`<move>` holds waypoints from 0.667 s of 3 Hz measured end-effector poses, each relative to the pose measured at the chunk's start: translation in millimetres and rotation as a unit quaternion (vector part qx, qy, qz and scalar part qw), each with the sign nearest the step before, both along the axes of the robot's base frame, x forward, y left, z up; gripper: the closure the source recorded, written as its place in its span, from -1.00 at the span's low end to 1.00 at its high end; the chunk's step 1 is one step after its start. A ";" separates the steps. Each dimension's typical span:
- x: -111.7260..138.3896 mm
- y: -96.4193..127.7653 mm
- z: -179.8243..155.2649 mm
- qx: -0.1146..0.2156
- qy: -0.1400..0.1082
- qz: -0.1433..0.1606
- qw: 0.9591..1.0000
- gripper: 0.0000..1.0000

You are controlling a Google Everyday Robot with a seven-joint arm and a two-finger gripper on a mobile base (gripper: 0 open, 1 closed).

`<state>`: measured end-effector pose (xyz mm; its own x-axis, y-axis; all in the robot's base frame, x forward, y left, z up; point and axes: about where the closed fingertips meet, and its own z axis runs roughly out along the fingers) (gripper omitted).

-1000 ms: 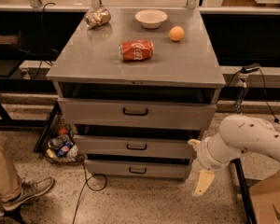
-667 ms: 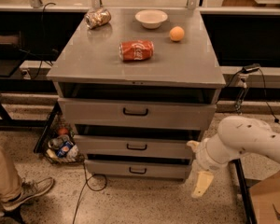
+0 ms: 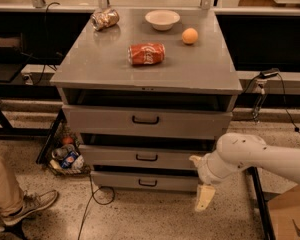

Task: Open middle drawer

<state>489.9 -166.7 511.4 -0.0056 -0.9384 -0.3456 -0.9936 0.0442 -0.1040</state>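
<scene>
The grey cabinet (image 3: 100, 74) has three drawers stacked in its front. The middle drawer (image 3: 115, 156) is a shallow grey front with a small black bar handle (image 3: 146, 158). It looks shut or nearly so, with a dark gap above it. The top drawer (image 3: 105, 120) is taller; the bottom drawer (image 3: 115, 180) is lowest. My white arm (image 3: 260, 156) comes in from the right. My gripper (image 3: 205, 196) hangs low at the cabinet's right front corner, pointing down, beside the bottom drawer's right end and right of the middle handle.
On the cabinet top lie a red soda can (image 3: 146, 53), an orange (image 3: 190, 35), a white bowl (image 3: 162, 19) and a crumpled can (image 3: 105, 19). A person's leg and shoe (image 3: 25, 206) are at lower left. Cables (image 3: 92, 201) and litter (image 3: 65, 156) lie left of the cabinet. A cardboard box (image 3: 290, 214) sits at lower right.
My arm and gripper have shifted slightly left, toward the cabinet's front. The drawers have not moved.
</scene>
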 end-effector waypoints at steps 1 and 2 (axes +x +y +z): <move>34.5 13.1 -38.6 0.008 -0.034 0.001 0.999 -1.00; 74.1 12.7 -55.5 0.025 -0.079 -0.020 0.996 -1.00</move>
